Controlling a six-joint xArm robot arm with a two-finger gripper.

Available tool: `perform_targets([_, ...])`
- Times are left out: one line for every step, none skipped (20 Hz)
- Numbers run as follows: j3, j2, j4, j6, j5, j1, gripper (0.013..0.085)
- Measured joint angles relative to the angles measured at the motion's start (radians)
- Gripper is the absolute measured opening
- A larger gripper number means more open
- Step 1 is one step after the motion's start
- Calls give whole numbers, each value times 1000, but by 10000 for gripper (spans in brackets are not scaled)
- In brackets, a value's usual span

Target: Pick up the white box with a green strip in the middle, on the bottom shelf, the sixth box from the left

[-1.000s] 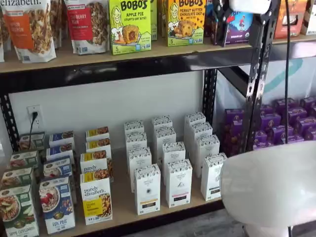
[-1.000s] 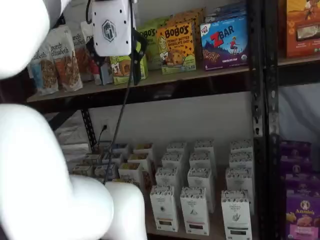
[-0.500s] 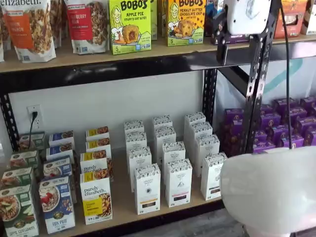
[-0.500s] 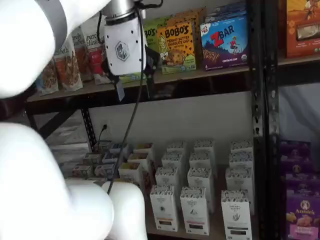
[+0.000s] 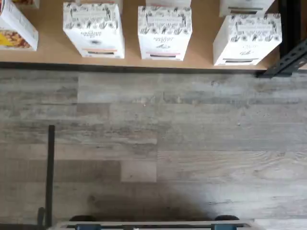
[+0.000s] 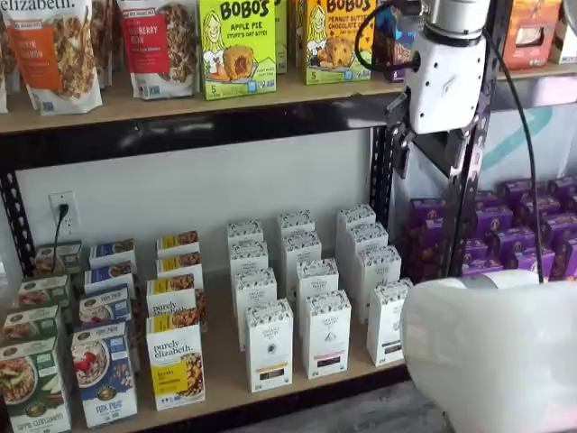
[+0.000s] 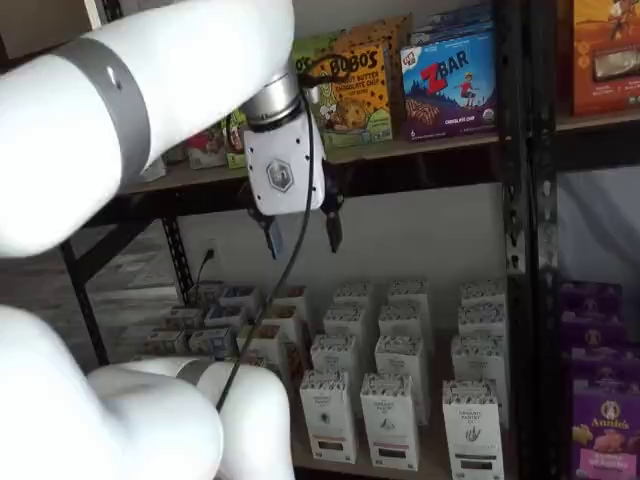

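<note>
The white box stands at the front of the rightmost white row on the bottom shelf (image 6: 225, 372), in both shelf views (image 6: 388, 323) (image 7: 472, 430). It is tall and narrow, with a speckled top and a small dark strip low on its front. The wrist view shows it (image 5: 247, 39) from above, beside two like white cartons on the pale board (image 5: 53, 53). My gripper (image 7: 302, 235) hangs in front of the upper shelf's edge, high above the white rows. Its two black fingers show a plain gap and hold nothing. In a shelf view it (image 6: 401, 155) is side-on by the black upright.
A black rack upright (image 6: 469, 162) stands just right of the white box, with purple boxes (image 6: 518, 225) beyond it. Granola and cereal cartons (image 6: 171, 356) fill the shelf's left. Bobo's boxes (image 6: 236, 45) stand on the upper shelf. My white arm link (image 6: 491, 347) fills the lower right foreground.
My gripper has come down from the upper shelf's goods to just below that shelf's edge and moved toward the white rows. The boxes have not moved.
</note>
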Motion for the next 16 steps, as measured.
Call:
perform_targets([23, -4, -1, -6, -21, -6, 850])
perform_targets([47, -10, -5, -10, -44, -10, 850])
perform_targets([72, -14, -8, -13, -66, -14, 850])
perform_targets([93, -15, -9, -16, -85, -18, 850])
perform_targets([121, -15, -10, -20, -110, -22, 850])
perform_targets([151, -13, -10, -22, -139, -24, 850])
perform_targets([181, -9, -13, -20, -168, -23, 850])
perform_targets([209, -5, -15, -17, -200, -21, 850])
perform_targets([236, -1, -16, -15, -233, -18, 850])
perform_targets([263, 4, -13, -14, -269, -17, 850])
perform_targets([288, 11, -13, -11, -307, -15, 850])
perform_targets([310, 19, -14, -8, -343, -13, 850])
perform_targets([327, 30, -12, -8, -376, -12, 850])
perform_targets([342, 46, -10, -7, -405, -10, 850])
perform_targets([356, 63, -11, -3, -437, -7, 850])
perform_targets([367, 76, -11, -1, -461, -4, 850])
